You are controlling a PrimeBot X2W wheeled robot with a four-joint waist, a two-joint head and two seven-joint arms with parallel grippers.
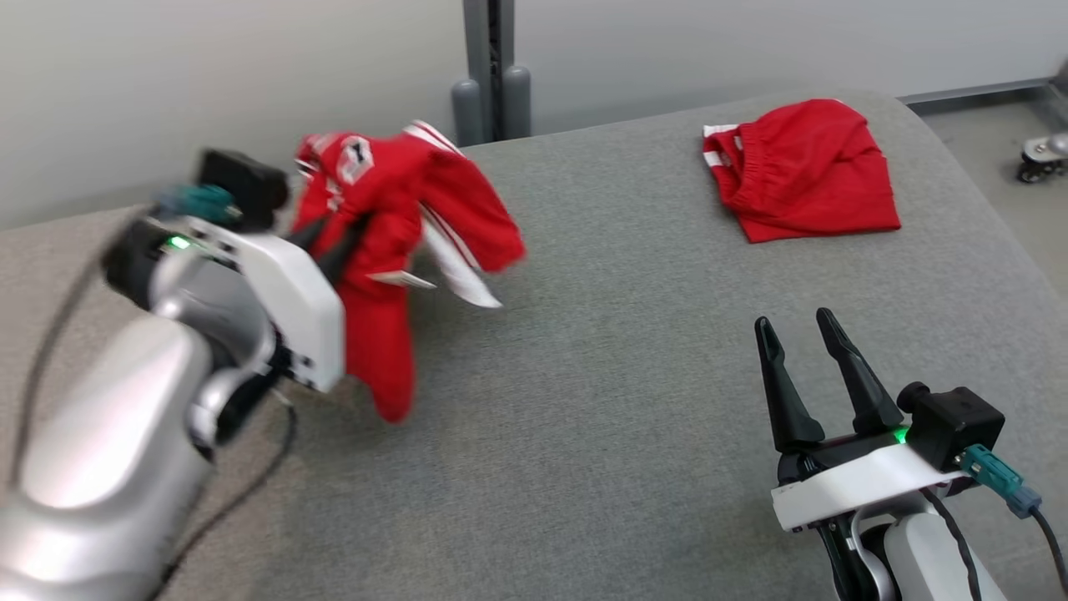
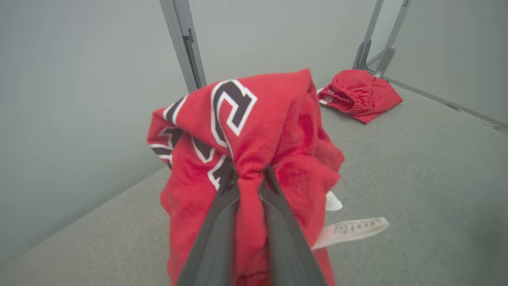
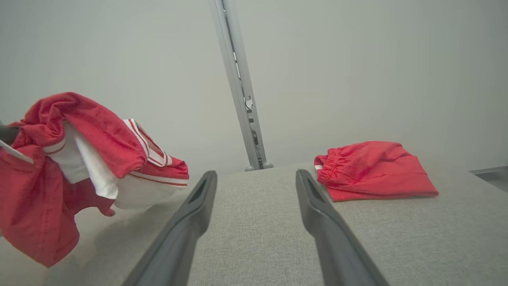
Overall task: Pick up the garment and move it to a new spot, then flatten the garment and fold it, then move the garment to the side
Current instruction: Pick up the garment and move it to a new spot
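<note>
Garment (image 2: 274,119), red, bunched: pinched by left gripper (image 2: 248,176), draping below it, hem perhaps touching grey surface (image 1: 584,401). Right gripper (image 1: 793,321): spread, empty. Handling: lay down ahead of it, clear of folded shorts (image 1: 805,171).

Far right of your head view: folded red shorts (image 1: 801,171), elastic waistband turned left, white stripes at that edge, lying flat on the grey fabric tabletop (image 1: 601,401). Behind the table's back edge you have a grey metal post (image 1: 492,67), upright against the pale wall (image 1: 209,75). On the floor (image 1: 976,142) at right is a caster wheel (image 1: 1039,159), well apart from the shorts.
</note>
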